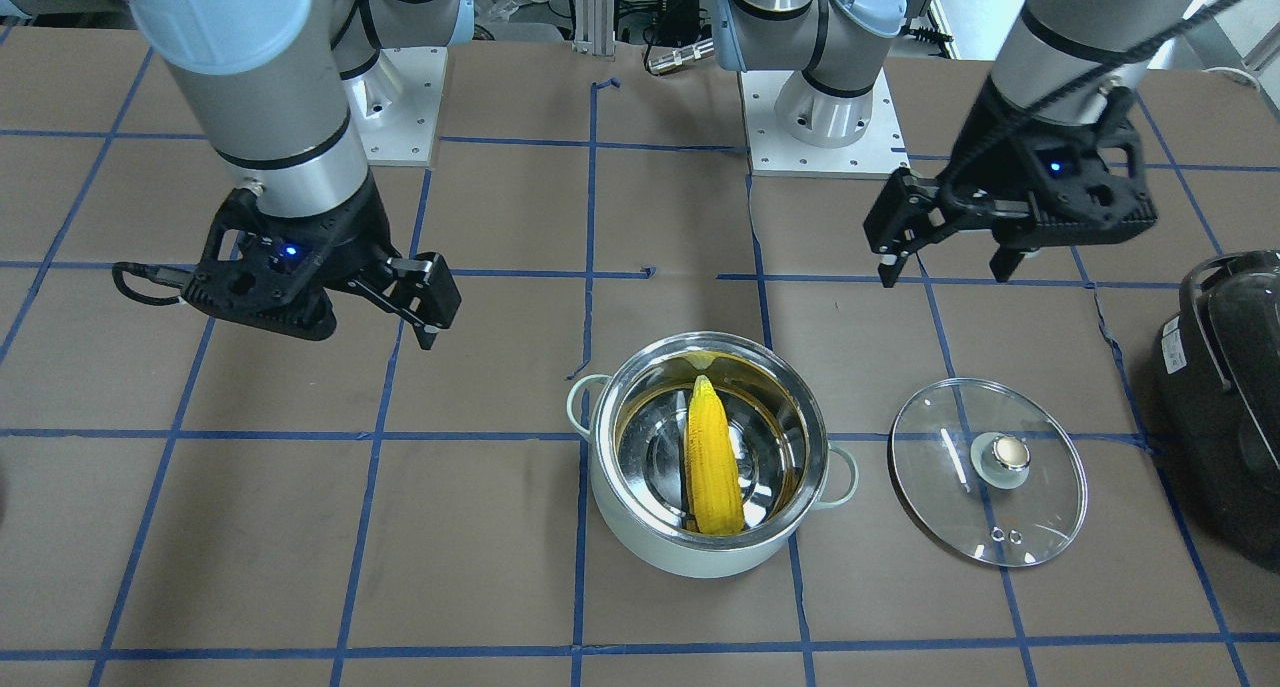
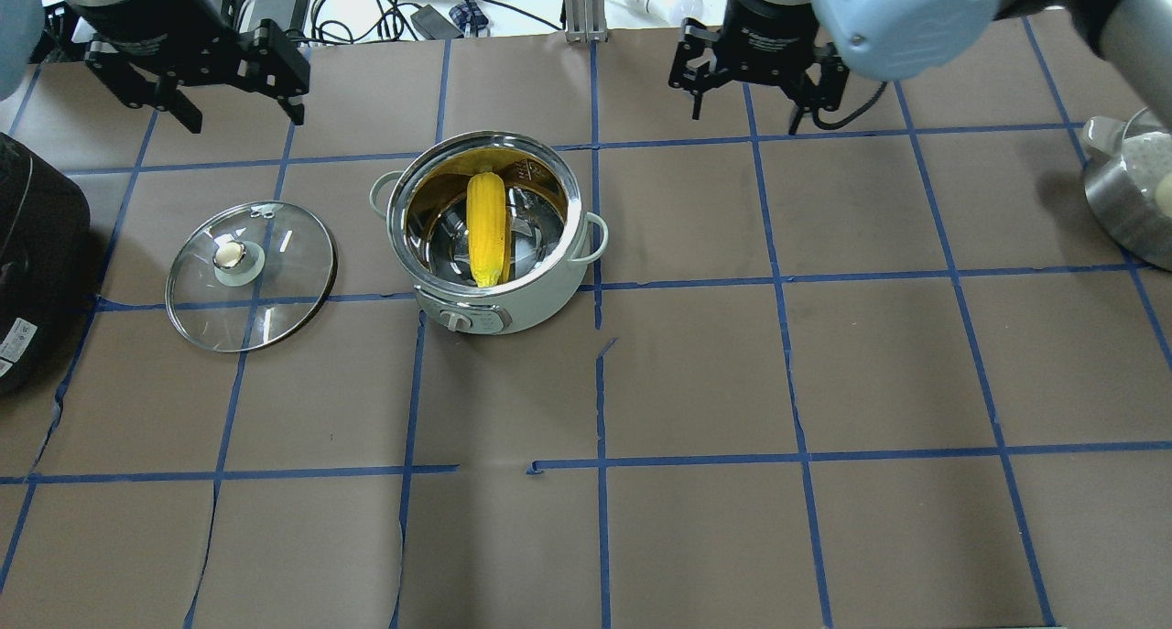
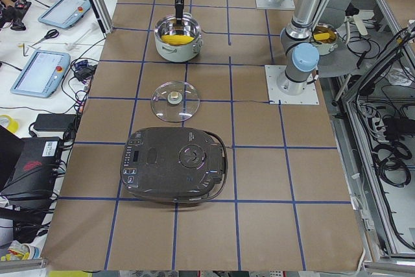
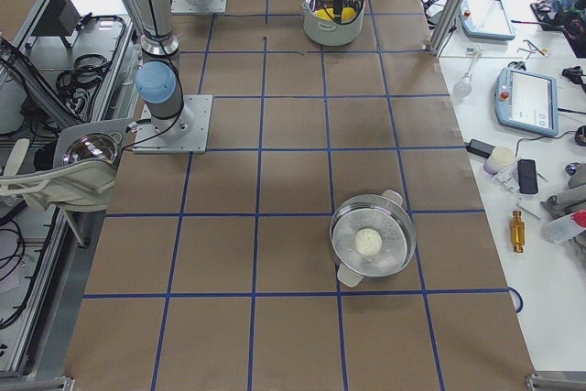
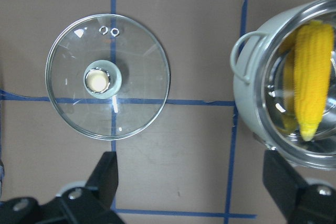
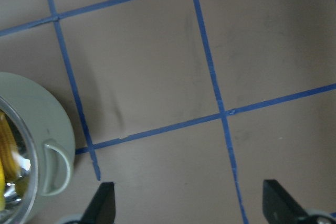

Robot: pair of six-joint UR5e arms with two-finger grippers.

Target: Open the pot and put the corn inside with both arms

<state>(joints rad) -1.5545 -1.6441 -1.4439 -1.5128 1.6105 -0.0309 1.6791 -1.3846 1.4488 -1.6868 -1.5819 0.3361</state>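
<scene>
The pale-green pot [image 1: 640,537] [image 2: 540,286] stands open on the table with the yellow corn [image 1: 714,459] [image 2: 487,229] lying inside it, tip up against the wall. Its glass lid [image 1: 940,487] [image 2: 284,281] lies flat on the table beside the pot, cream knob up. My left gripper [image 1: 945,267] [image 2: 236,112] is open and empty, raised behind the lid. My right gripper [image 1: 375,312] [image 2: 746,109] is open and empty, raised off to the pot's other side. The left wrist view shows the lid [image 5: 136,77], pot [image 5: 247,93] and corn [image 5: 312,74] below open fingers.
A black appliance [image 1: 1230,387] [image 2: 32,263] [image 3: 175,163] stands beyond the lid at the table's left end. A steel pot [image 2: 1122,199] [image 4: 343,254] with a white ball in it stands at the right end. Blue tape lines grid the brown table.
</scene>
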